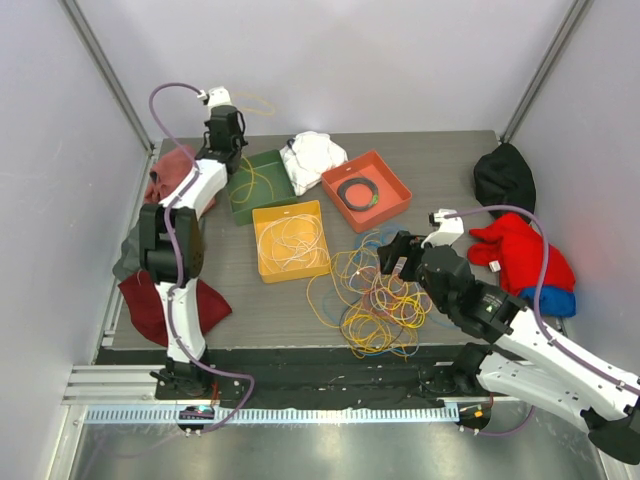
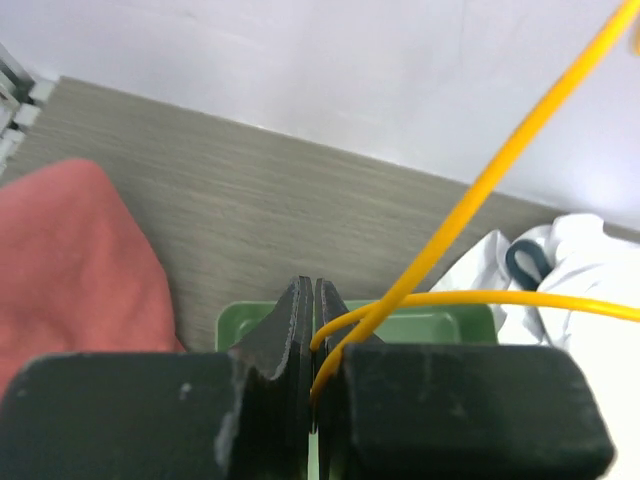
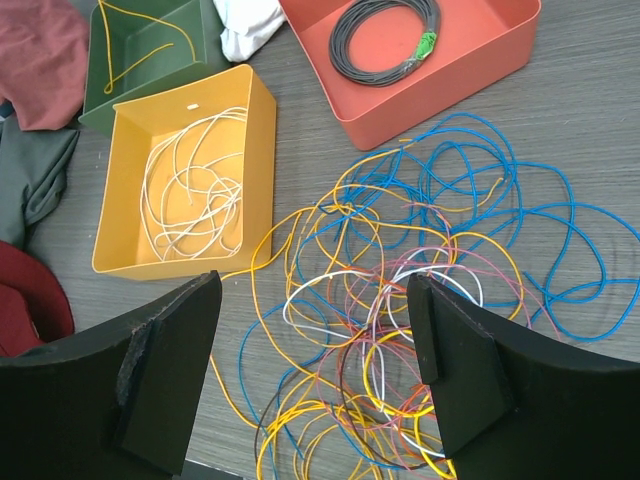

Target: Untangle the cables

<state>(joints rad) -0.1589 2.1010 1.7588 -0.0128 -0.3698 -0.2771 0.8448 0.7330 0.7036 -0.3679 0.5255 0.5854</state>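
Far left: a pinkish-red cloth (image 1: 172, 172) is lying at the table's (image 1: 260, 300) left edge, with a dark red cloth (image 1: 160, 305) nearer the arm bases.
Left gripper (image 2: 313, 290): its jaws are pressing together on a yellow cable (image 2: 480, 190), and it is holding this up above the green tray (image 1: 272, 172). The strand is running up and off to the right from the pinch.
Green tray: one yellow strand is hanging down into it, as the top view shows (only faintly).
Yellow tray (image 3: 128, 130): it is sitting just in front of the green one and is holding loose loops of white cables (image 3: 190, 190).
White cloth (image 1: 312, 155): it is lying bunched between the green tray and the orange tray (image 3: 480, 40).
Orange tray: a black coil (image 3: 338, 50) with a green plug is resting inside it.
Tangle of cables (image 3: 400, 270): yellow, blue, white and pink loops are sprawling over the table, in front of the orange tray and right of the yellow tray.
Right gripper (image 3: 312, 300): its fingers are standing wide apart, and it is hovering over the tangle with nothing between them.
Far right: a black cloth (image 1: 503, 175) and a red cloth (image 1: 520, 250) are lying beside the right arm.
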